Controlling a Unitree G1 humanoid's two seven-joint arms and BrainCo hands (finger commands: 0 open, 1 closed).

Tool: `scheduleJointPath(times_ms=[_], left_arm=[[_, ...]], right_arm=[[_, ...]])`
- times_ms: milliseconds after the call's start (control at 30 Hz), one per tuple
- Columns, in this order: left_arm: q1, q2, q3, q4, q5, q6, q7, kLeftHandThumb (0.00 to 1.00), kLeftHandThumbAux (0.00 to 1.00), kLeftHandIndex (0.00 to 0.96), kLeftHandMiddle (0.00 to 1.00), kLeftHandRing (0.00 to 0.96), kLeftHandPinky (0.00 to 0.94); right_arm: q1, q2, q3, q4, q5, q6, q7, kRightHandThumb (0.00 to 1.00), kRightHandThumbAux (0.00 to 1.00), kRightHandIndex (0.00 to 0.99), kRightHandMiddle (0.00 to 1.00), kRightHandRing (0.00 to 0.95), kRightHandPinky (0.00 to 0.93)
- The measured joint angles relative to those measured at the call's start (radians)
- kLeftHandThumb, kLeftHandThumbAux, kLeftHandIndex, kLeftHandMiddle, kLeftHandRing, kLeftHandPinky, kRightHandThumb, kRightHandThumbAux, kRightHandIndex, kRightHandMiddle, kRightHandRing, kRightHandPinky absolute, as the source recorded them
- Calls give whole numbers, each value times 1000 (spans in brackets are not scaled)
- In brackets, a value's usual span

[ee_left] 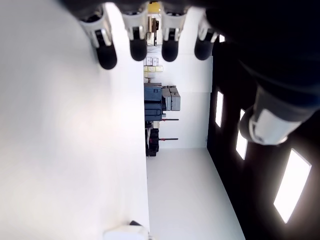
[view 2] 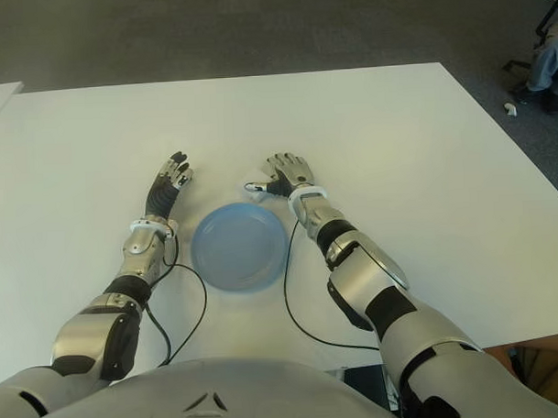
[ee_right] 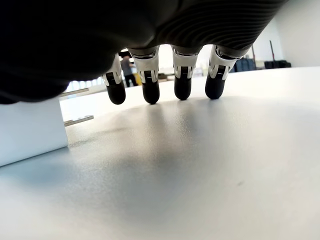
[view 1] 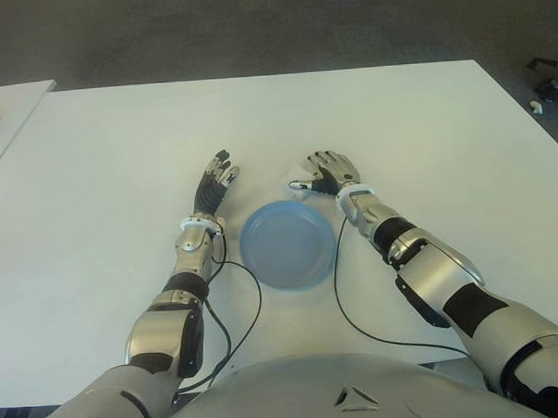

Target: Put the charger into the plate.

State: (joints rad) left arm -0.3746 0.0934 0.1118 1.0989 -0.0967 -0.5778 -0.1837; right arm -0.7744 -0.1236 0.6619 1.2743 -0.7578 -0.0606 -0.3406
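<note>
1. A white table (view 1: 121, 159) stood before the robot, with dark floor (view 1: 254, 26) behind its far edge.
2. A round blue plate (view 1: 287, 244) lay on the table close to the robot's body, between the two forearms. Nothing lay in it.
3. The charger (view 1: 297, 183), a small white block, sat on the table just beyond the plate's far rim, toward the right. Most of it was hidden by the right thumb in the eye views. In the right wrist view it appeared as a white block (ee_right: 30, 130) standing on the table beside the palm.
4. The right hand (view 1: 328, 175) was positioned palm down over the table, just beyond the plate's far right rim. Its four fingers (ee_right: 150, 90) were extended and spread, with tips close above the table surface. The thumb pointed inward toward the charger. The hand was released and held nothing. Whether the thumb touched the charger could not be determined.
5. The left hand (view 1: 214, 184) was positioned beyond and to the left of the plate, apart from it. Its fingers (ee_left: 137, 47) were extended straight and slightly spread, and nothing was held between them and the thumb. The hand was released.
6. A black cable (view 1: 342, 303) ran across the table from the right forearm toward the robot's body. A second one (view 1: 250, 306) looped from the left wrist.
7. A second white table (view 1: 10, 108) stood at the far left, separated by a narrow gap.
</note>
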Motion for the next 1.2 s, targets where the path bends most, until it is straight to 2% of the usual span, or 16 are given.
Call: scheduleJointPath(times_ms=[433, 667, 867, 1200], left_arm=[[0, -5, -1, -1, 0, -3, -5, 132, 529, 0, 0, 0, 48], [2, -4, -1, -4, 0, -3, -9, 115, 504, 0, 0, 0, 55], [6, -2, -1, -7, 0, -3, -9, 106, 489, 0, 0, 0, 59], [9, 0, 0, -9, 0, -3, -9, 118, 515, 0, 1, 4, 67]], right_arm=[[7, -66, 24, -17, -1, -20, 1, 288, 82, 0, 0, 0, 0], [51, -170, 17, -73, 0, -40, -25, 278, 93, 0, 0, 0, 0], [121, -276, 2, -162, 1, -47, -65, 281, 98, 0, 0, 0, 0], [246, -379, -27, -324, 1, -49, -111, 282, 112, 0, 0, 0, 0]])
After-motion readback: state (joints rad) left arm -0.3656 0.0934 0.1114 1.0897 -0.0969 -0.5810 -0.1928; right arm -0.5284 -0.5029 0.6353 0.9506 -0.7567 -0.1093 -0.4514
